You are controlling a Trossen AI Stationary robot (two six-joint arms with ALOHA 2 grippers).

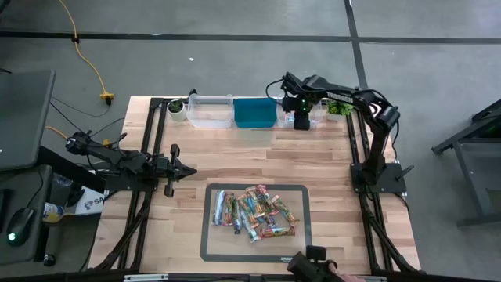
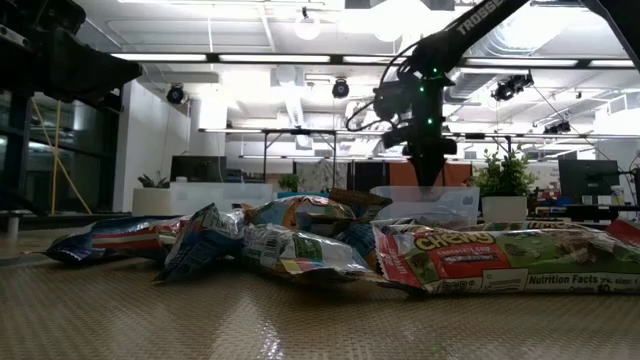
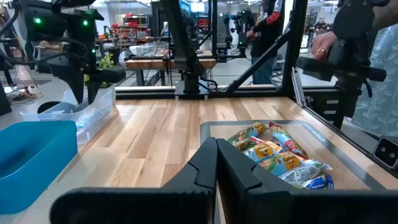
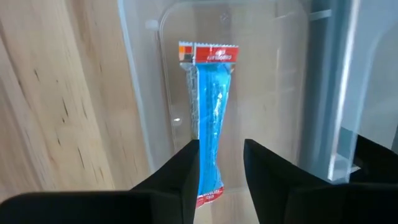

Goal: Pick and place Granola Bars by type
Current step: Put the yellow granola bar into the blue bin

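High view: three bins line the table's far edge, a clear bin at upper centre-left, a blue bin beside it, and another clear bin under the right gripper. The right wrist view shows that bin's wall, with a blue granola bar lying in it, between the right gripper's narrowly parted fingers; whether they touch it I cannot tell. The remaining granola bars are piled on a grey-bordered mat at lower centre. The left gripper is closed, empty, centre-left.

A rectangular blue plastic bin sits beside a clear plastic bin on the pale wooden table; a grey-bordered mat lies nearer.
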